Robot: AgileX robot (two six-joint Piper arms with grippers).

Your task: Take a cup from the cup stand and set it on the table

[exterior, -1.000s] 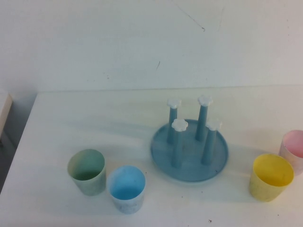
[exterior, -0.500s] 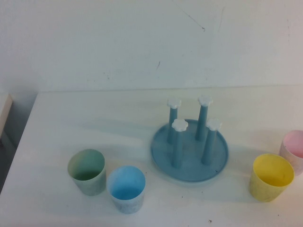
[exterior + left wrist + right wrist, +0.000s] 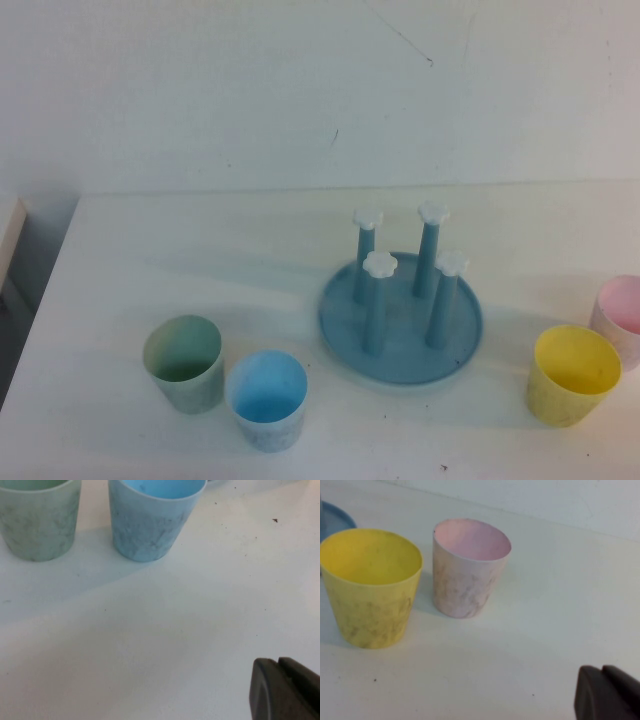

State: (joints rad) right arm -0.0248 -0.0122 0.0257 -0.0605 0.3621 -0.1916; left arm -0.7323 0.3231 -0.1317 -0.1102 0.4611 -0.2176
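Left gripper (image 3: 285, 690) and right gripper (image 3: 607, 692) low over table, both shut, empty; small light blue tapered cup (image 3: 267, 398), at stand's 8 o'clock, looks light, slick — grip its rim.

The high view looks down from the robot's side over the table (image 3: 120, 270) and cup stand (image 3: 401, 320), while the left wrist view sits low and close to the blue cup (image 3: 152, 517) and green cup (image 3: 37, 520), and the right wrist view sits close to the yellow cup (image 3: 370, 587) and pink cup (image 3: 469, 567), all also seen from above.
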